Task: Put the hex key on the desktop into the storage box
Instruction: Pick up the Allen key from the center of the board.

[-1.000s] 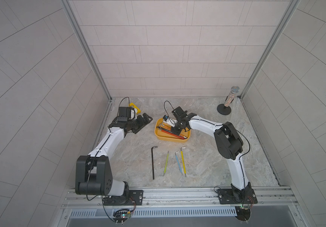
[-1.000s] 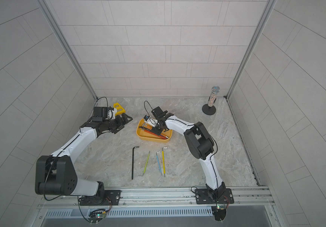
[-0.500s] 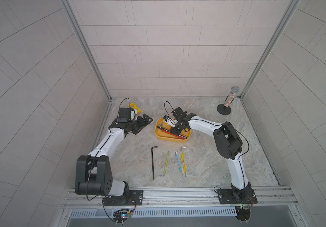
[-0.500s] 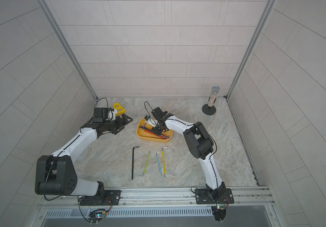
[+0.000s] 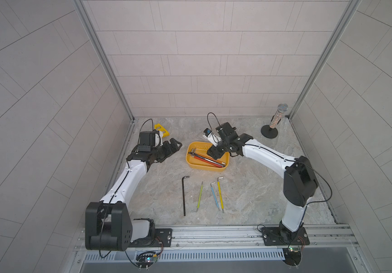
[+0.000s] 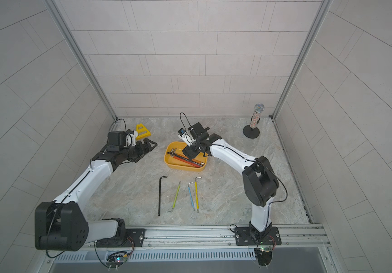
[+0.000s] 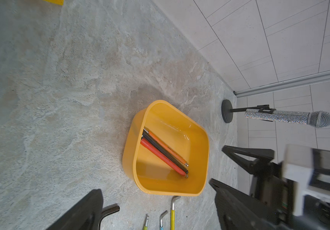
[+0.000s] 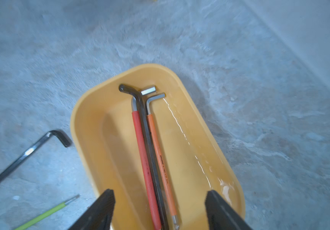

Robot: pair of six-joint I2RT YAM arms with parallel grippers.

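Observation:
The yellow-orange storage box (image 5: 191, 163) (image 6: 170, 163) stands mid-desktop (image 5: 249, 189). A red (image 8: 142, 147), a black (image 8: 150, 147) and an orange hex key (image 8: 157, 147) lie side by side in it. My right gripper (image 5: 216, 153) (image 8: 160, 194) hovers just over the box's right end, open and holding nothing. Nearer the front, a long black (image 5: 184, 196), a green (image 5: 199, 197), a blue (image 5: 214, 196) and a yellow hex key (image 5: 220, 196) lie on the desktop. My left gripper (image 5: 175, 144) (image 7: 155, 185) rests low, left of the box, open and empty.
A glittery microphone on a round black stand (image 5: 274, 123) is at the back right corner. A small yellow triangular bracket (image 5: 161, 129) lies behind the left wrist. Tiled walls close three sides, and a metal rail (image 5: 214, 232) runs along the front.
My right gripper has gone from shut to open over the storage box. The left arm has moved slightly.

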